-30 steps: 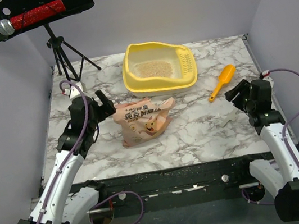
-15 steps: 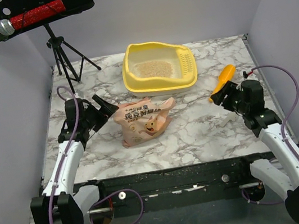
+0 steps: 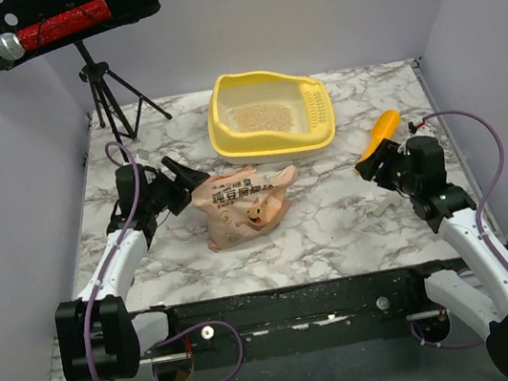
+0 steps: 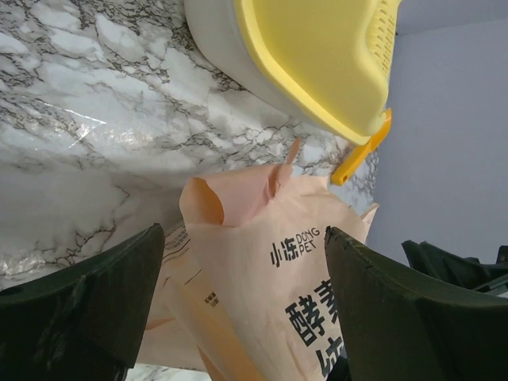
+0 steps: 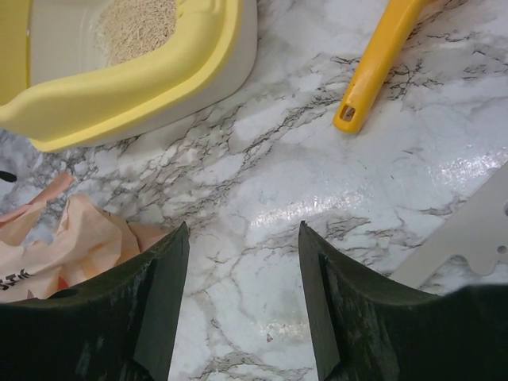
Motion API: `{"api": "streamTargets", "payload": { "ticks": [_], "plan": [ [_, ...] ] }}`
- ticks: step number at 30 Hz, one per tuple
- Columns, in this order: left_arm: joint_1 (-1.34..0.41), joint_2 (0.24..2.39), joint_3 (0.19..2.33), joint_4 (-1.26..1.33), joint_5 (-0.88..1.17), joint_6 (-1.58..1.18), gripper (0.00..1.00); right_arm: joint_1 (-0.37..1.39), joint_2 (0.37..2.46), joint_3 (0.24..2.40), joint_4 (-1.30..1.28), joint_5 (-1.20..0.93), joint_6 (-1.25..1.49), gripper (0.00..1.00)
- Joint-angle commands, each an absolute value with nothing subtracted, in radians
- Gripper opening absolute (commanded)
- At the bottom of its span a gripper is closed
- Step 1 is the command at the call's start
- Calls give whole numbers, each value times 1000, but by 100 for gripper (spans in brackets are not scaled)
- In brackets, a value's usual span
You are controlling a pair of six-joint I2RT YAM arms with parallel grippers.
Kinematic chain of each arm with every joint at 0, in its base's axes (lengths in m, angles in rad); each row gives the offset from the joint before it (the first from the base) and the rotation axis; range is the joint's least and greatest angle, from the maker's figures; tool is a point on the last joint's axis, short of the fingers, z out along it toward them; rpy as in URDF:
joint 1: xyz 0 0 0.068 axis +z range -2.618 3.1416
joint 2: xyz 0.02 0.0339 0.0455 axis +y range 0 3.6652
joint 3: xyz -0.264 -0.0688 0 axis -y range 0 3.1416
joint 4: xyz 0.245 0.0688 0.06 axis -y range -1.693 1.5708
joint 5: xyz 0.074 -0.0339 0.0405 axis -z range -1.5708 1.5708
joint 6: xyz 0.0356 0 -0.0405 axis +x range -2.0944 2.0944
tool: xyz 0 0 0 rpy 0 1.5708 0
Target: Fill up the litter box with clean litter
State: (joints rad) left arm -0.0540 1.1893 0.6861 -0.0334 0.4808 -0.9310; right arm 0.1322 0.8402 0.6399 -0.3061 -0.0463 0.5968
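The yellow litter box (image 3: 271,112) stands at the back middle of the table, with pale beige clean litter (image 3: 260,118) covering part of its floor; it also shows in the left wrist view (image 4: 317,55) and the right wrist view (image 5: 119,87). A tan-pink printed bag (image 3: 242,206) lies in front of it. My left gripper (image 3: 187,184) is open, its jaws on either side of the bag's left end (image 4: 262,262), not closed on it. My right gripper (image 3: 373,165) is open and empty above bare table, just near the scoop's handle.
A yellow-orange scoop (image 3: 376,139) lies right of the litter box, its handle end in the right wrist view (image 5: 373,71). A black tripod (image 3: 108,93) with a perforated tray stands at the back left. Grey walls close in the table on three sides.
My left gripper has moved right, up to the bag's left end. My right gripper has swung left toward the scoop's handle. The bag and box have not moved.
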Motion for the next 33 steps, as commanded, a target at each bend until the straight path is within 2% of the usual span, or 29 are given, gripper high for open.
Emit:
{"api": "streamTargets", "payload": {
  "ticks": [1, 7, 11, 13, 15, 16, 23, 27, 33],
  "plan": [
    [-44, 1178, 650, 120, 526, -983, 84, 143, 841, 626, -272, -93, 584, 64],
    [-43, 1201, 615, 224, 587, -1032, 59, 153, 870, 618, -247, -135, 587, 63],
    [-43, 1223, 572, 386, 653, -1120, 42, 161, 879, 607, -221, -184, 586, 61],
    [-44, 1220, 568, 437, 675, -1138, 26, 167, 890, 615, -206, -230, 566, 61],
    [-44, 1197, 566, 472, 681, -1134, 5, 182, 907, 643, -203, -270, 537, 60],
    [-44, 1181, 568, 483, 681, -1128, 0, 189, 911, 659, -198, -299, 529, 59],
    [-44, 1094, 471, 797, 669, -1186, 0, 282, 965, 802, -59, -426, 381, 62],
    [-44, 1083, 408, 955, 676, -1212, 0, 314, 1087, 870, 95, -572, 301, 69],
    [-43, 1085, 348, 1225, 696, -1284, 0, 357, 1293, 1028, 138, -833, 79, 71]
  ]
}}
